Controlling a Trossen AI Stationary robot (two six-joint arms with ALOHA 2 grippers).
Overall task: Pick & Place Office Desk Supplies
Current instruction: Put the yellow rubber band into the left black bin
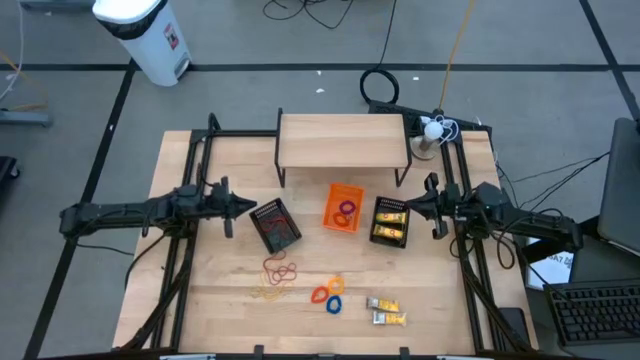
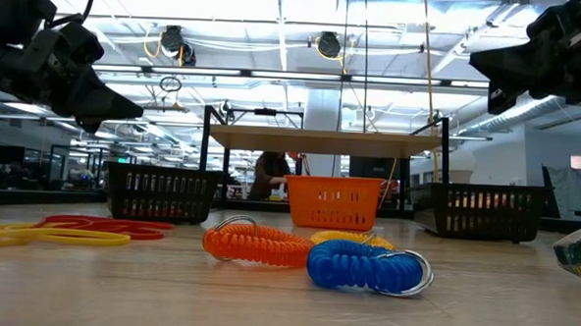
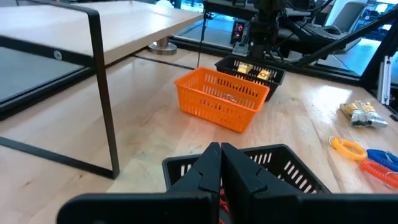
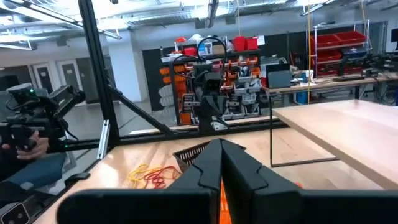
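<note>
The left gripper (image 1: 252, 208) hangs above the table with its fingers pressed together on nothing, its tip just at the edge of the left black mesh bin (image 1: 276, 226). Its arm reaches in level from the table's left side. The right gripper (image 1: 412, 207) mirrors it from the right side, fingers likewise pressed together and empty, its tip beside the right black mesh bin (image 1: 390, 221). Between the two bins stands the orange bin (image 1: 343, 208), in front of a small wooden shelf (image 1: 343, 139).

The desk supplies lie loose on the near part of the table, well apart from both grippers: red and tan rubber bands (image 1: 279, 272) toward the left, coiled rings (image 1: 328, 292) in orange, yellow and blue in the middle, and two yellow-and-white packets (image 1: 384, 310) to the right.

The high view shows what the bins hold: purple and red rings in the orange bin, yellow packets in the right mesh bin, something red in the left one. The low view shows the orange coil (image 2: 257, 244) and blue coil (image 2: 367, 267) lying side by side, touching, each with a metal ring, and both grippers raised clear of the tabletop. The right wrist view shows a person's hand (image 4: 31, 146) at the edge of the room beyond the table.
</note>
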